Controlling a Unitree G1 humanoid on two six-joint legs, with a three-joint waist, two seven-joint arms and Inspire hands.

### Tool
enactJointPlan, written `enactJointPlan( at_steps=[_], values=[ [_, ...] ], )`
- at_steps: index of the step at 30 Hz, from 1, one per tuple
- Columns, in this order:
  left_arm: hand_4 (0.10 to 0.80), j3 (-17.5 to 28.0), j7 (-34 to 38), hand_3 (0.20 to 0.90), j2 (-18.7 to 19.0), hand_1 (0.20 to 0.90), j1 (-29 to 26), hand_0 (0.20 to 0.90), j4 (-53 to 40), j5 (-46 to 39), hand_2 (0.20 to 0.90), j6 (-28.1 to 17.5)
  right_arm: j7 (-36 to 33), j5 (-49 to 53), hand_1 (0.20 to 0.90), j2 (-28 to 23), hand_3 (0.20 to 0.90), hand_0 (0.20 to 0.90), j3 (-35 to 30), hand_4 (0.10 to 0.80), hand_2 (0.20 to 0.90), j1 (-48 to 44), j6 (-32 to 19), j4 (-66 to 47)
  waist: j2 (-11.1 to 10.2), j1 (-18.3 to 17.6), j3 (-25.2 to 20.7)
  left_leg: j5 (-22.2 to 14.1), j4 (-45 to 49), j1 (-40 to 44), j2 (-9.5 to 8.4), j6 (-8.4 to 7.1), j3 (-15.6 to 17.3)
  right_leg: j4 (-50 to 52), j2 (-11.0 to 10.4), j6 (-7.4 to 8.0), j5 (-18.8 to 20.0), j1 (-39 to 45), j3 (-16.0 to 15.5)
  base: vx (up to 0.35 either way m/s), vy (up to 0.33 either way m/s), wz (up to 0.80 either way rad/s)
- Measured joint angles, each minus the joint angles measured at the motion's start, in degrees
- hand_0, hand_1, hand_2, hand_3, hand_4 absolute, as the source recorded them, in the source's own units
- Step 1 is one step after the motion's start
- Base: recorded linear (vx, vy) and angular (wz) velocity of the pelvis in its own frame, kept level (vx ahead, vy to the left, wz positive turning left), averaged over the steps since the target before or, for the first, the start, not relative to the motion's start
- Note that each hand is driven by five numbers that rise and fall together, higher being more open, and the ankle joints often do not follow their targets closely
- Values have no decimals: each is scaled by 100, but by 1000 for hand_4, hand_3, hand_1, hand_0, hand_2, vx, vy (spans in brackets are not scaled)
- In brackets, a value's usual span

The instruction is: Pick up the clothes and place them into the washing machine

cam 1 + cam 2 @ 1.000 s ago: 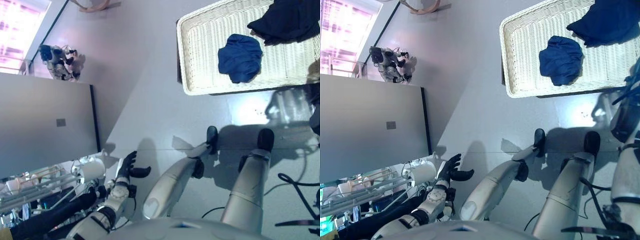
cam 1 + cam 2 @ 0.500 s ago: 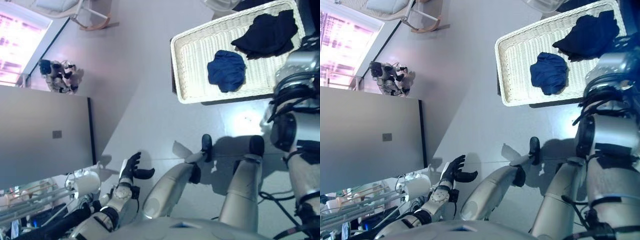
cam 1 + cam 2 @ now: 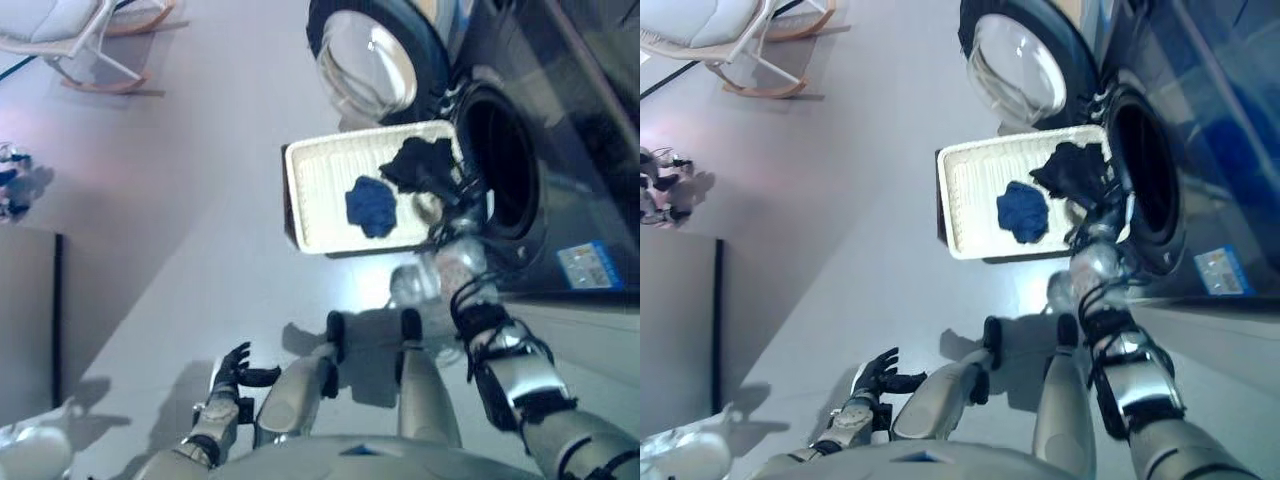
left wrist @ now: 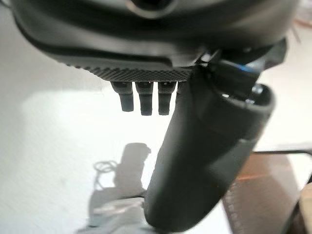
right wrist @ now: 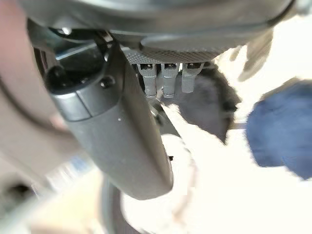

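A white wicker basket (image 3: 320, 190) stands on the floor in front of the washing machine (image 3: 560, 150), whose round drum mouth (image 3: 500, 170) is dark and whose door (image 3: 372, 55) is swung wide. In the basket lie a blue garment (image 3: 372, 207) and a black garment (image 3: 418, 165). My right hand (image 3: 452, 205) is stretched out over the basket's edge nearest the machine, close to the black garment (image 5: 204, 105), fingers straight and holding nothing; the blue garment (image 5: 280, 131) shows beyond it. My left hand (image 3: 235, 365) hangs open low at the left, over bare floor.
A rocking chair (image 3: 80, 40) stands at the far left. A grey panel (image 3: 25, 300) fills the left edge. Pale floor lies between me and the basket.
The camera has swung, bringing the washing machine and its door into view. My right arm has reached out to the basket's edge by the black garment. The left hand stays open.
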Motion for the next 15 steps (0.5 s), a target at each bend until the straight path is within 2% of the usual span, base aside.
enactJointPlan(
  at_steps=[2, 7, 10, 13, 14, 15],
  values=[
    [800, 191, -20, 900, 114, 900, 21, 900, 92, 2, 900, 13, 227, -216, 900, 63, 900, 900, 131, 800, 900, 498, 209, -115, -163, -41, -114, -59, -93, 325, 111, -43, 64, -172, -6, -28, 21, 337, -248, 106, -142, -24],
    [800, 326, -71, 900, 176, 900, 50, 900, 71, 11, 900, 58, 358, -774, 900, -193, 900, 900, 158, 800, 900, 1077, 446, -252, -317, -119, -432, -115, -191, 790, 299, -126, 13, -456, 157, -55, 19, 932, -373, 63, -137, 1],
    [800, 441, -88, 900, 146, 900, 67, 900, 68, 120, 900, 59, 348, -1361, 900, -461, 900, 900, 166, 800, 900, 1053, 520, -273, -406, -75, -508, -130, 28, 880, 295, -140, -92, -462, 165, -163, -46, 1134, -393, 15, -136, 9],
    [800, 555, -82, 900, 159, 900, 231, 900, 83, 175, 900, 51, 330, -1861, 900, -576, 900, 900, 232, 800, 900, 982, 619, -274, -502, 116, -543, -138, 657, 828, 225, -146, -201, -510, 149, -248, -93, 1367, -264, -4, -88, -6],
    [800, 554, -75, 900, 171, 900, 298, 900, 101, 176, 900, 50, 333, -1931, 900, -566, 900, 900, 266, 800, 900, 950, 633, -274, -573, 201, -548, -113, 1137, 620, 183, -168, -310, -541, 128, -317, -70, 1416, -195, 69, -69, -11],
    [800, 556, -71, 900, 175, 900, 317, 900, 158, 176, 900, 36, 332, -1970, 900, -549, 900, 900, 289, 800, 900, 889, 635, -274, -623, 255, -536, -57, 2057, 101, 155, -248, -414, -608, 112, -388, -34, 1468, -161, 155, -20, -8]
  ],
)
